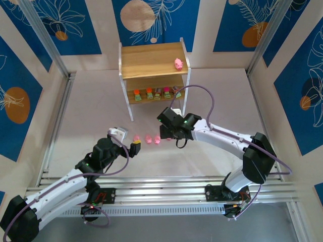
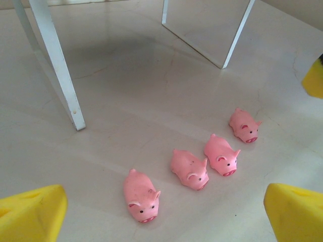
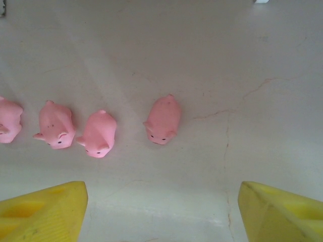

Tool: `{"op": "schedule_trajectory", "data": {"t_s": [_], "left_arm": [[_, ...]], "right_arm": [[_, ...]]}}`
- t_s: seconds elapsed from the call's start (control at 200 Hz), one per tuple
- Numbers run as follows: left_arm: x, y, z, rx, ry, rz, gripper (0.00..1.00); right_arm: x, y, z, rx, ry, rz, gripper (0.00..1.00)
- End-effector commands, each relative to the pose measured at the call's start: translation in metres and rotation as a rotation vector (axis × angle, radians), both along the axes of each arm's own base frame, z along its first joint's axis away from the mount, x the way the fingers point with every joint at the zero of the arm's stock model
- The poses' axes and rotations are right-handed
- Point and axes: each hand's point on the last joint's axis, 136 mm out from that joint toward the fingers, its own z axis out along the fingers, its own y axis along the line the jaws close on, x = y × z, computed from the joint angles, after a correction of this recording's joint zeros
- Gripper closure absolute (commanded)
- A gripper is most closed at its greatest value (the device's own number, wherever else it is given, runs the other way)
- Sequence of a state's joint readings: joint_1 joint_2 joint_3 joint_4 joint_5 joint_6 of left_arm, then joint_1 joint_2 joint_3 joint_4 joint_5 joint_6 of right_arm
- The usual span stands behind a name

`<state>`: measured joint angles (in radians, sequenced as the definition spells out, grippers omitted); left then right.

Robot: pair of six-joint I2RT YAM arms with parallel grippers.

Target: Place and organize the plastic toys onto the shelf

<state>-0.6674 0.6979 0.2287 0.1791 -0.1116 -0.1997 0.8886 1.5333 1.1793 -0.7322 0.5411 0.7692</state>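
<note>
The shelf (image 1: 154, 60) stands at the back, with one pink pig (image 1: 178, 63) on its top board and several green-based blocks (image 1: 158, 93) in a row on the lower board. Several more pink pigs (image 1: 148, 138) lie in a line on the table in front of it. In the left wrist view the nearest pig (image 2: 142, 195) lies just ahead of my open left gripper (image 2: 164, 222) (image 1: 135, 146). My right gripper (image 3: 161, 217) (image 1: 174, 135) hangs open over the row's right end, with the end pig (image 3: 162, 120) just ahead of its yellow fingers (image 3: 43, 212). Neither gripper holds anything.
The shelf's white legs (image 2: 55, 65) stand on the table just beyond the pigs. A yellow finger of the right gripper (image 2: 314, 78) shows at the right edge of the left wrist view. Metal rails (image 1: 161, 186) run along the near edge.
</note>
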Motion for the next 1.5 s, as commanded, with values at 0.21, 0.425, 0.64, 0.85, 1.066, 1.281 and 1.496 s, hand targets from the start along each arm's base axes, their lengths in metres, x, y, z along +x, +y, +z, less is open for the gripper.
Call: {"op": "schedule_trajectory", "data": {"t_s": [0.21, 0.425, 0.64, 0.85, 1.066, 1.281, 1.496], "left_arm": [[0.002, 0.002, 0.001, -0.005, -0.013, 0.006, 0.00], [0.002, 0.002, 0.002, -0.005, -0.014, 0.008, 0.00], [0.002, 0.002, 0.002, -0.006, -0.015, 0.009, 0.00], [0.002, 0.003, 0.002, -0.005, -0.015, 0.010, 0.00], [0.002, 0.003, 0.002, -0.005, -0.017, 0.011, 0.00], [0.002, 0.003, 0.002, -0.006, -0.017, 0.011, 0.00], [0.002, 0.003, 0.003, -0.006, -0.018, 0.011, 0.00]], "right_arm": [[0.006, 0.013, -0.034, -0.014, 0.074, -0.014, 0.27], [0.011, 0.015, -0.049, -0.029, 0.099, -0.027, 0.34], [0.015, 0.019, -0.061, -0.036, 0.124, -0.025, 0.37], [0.024, 0.022, -0.069, -0.031, 0.135, -0.032, 0.40], [0.029, 0.022, -0.078, -0.046, 0.153, -0.037, 0.46], [0.030, 0.021, -0.085, -0.054, 0.169, -0.044, 0.49], [0.030, 0.018, -0.090, -0.060, 0.182, -0.054, 0.50]]}}
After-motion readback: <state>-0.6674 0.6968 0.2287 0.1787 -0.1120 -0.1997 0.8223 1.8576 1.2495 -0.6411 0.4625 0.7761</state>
